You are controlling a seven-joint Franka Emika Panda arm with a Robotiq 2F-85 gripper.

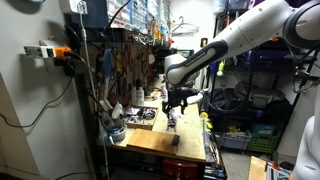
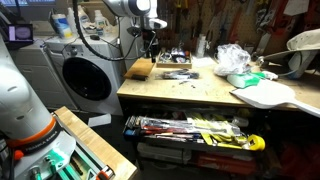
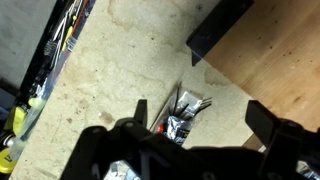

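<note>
The Robotiq gripper (image 3: pixel 200 128) hangs above a wooden workbench (image 3: pixel 110 90) with its jaws spread wide and nothing between them but air. In the wrist view a small shiny bundle of metal pieces (image 3: pixel 183 115) lies on the bench top between the two dark fingers (image 3: pixel 140 115), closer to the one at the picture's left; neither finger touches it. Just beyond the bundle, a black block (image 3: pixel 220 28) sits at the edge of a darker wooden board (image 3: pixel 275 70). In an exterior view the white arm (image 1: pixel 245 35) reaches in from above and holds the gripper low over the bench, in front of a wall of hanging tools (image 1: pixel 130 60). In an exterior view a shallow tray of parts (image 2: pixel 172 62) stands just beside the gripper, a crumpled plastic bag (image 2: pixel 232 57) lies further along the bench, a washing machine (image 2: pixel 85 75) stands next to it, and an open drawer of hand tools (image 2: pixel 190 128) shows underneath.
</note>
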